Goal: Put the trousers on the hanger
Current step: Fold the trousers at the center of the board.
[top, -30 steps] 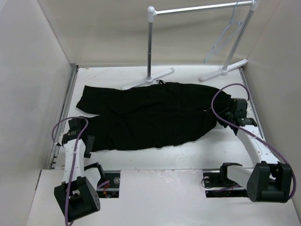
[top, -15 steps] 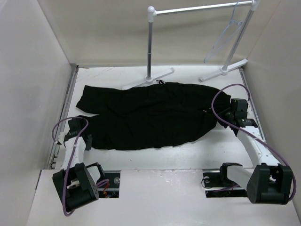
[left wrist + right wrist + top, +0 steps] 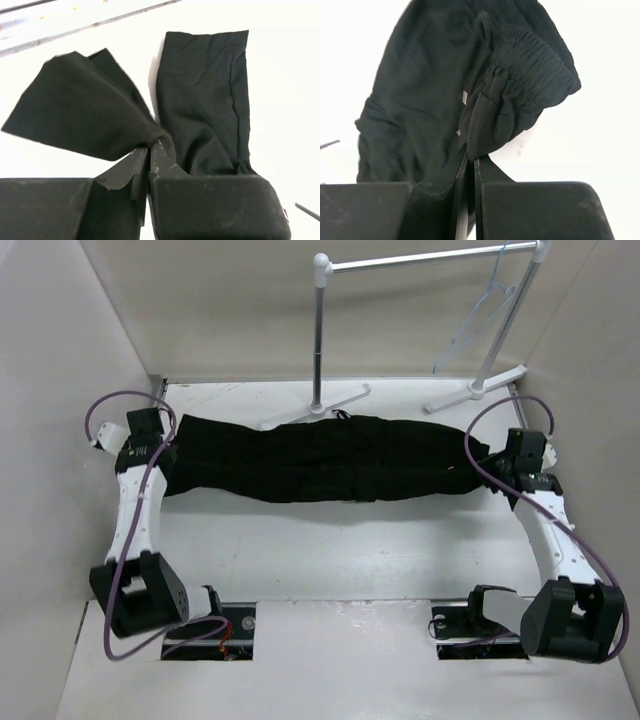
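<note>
The black trousers (image 3: 330,458) are stretched into a long narrow band across the white table, folded lengthwise. My left gripper (image 3: 158,448) is shut on the leg-cuff end at the far left; in the left wrist view its tips (image 3: 150,143) pinch the black trousers (image 3: 85,112). My right gripper (image 3: 497,465) is shut on the elastic waistband end at the right, and the bunched waistband (image 3: 530,80) shows above its closed tips (image 3: 471,156). The pale clear hanger (image 3: 478,322) hangs from the right end of the rack's bar, well beyond the trousers.
A white tubular garment rack (image 3: 322,330) stands at the back, its two feet (image 3: 315,407) spread on the table just behind the trousers. Grey walls close in the left and right sides. Purple cables loop off both arms.
The left gripper closed on the leg end and carried it back and to the left. The right gripper moved right and back. The trousers went from a loose wide spread to a taut narrow band.
</note>
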Motion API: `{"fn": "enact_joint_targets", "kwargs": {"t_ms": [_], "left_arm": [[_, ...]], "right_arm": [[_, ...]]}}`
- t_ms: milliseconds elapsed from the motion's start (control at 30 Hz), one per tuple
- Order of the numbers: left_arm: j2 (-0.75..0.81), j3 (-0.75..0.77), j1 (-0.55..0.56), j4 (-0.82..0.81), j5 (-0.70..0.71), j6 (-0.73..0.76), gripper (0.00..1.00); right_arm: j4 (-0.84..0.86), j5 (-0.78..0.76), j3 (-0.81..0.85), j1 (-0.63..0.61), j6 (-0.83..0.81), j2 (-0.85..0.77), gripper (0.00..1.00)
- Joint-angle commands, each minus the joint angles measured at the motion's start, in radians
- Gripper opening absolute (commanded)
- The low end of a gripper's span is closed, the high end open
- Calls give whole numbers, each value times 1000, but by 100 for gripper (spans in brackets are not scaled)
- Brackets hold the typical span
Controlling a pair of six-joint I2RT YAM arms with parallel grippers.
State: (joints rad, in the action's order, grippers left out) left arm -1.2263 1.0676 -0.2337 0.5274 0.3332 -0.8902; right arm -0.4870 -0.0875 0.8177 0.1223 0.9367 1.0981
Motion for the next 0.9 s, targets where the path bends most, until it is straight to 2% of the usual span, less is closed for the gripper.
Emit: {"fn": "enact_joint_targets", "kwargs": {"t_ms": [0,133,333,467,600,667,733,800,867], "left_arm": [[-122,98,17,-23,58,65,2],[-315,280,35,-58,55,102,2],[-651,636,56,-26,53,152,3],[-881,874,72,23,58,214,9],[-1024,1058,81,23,43,286,37],[-1007,1066,81,3,41,292,46],[-951,1027,81,6,21,292,56],[-850,889,84,-7,-9,287,62],[-724,696,84,-30,-29,261,64]], "right_arm": [[51,-75,145,27,-22,75,7],[67,-93,314,35,-36,241,7],[48,-90,619,29,-44,555,8],[10,-86,813,27,-29,752,12],[-24,-87,952,20,-12,884,46],[-10,-86,974,7,-13,891,58],[-7,-67,950,0,-16,855,65],[23,-69,855,-6,-29,771,69],[95,-60,699,-9,-26,659,68]]}}
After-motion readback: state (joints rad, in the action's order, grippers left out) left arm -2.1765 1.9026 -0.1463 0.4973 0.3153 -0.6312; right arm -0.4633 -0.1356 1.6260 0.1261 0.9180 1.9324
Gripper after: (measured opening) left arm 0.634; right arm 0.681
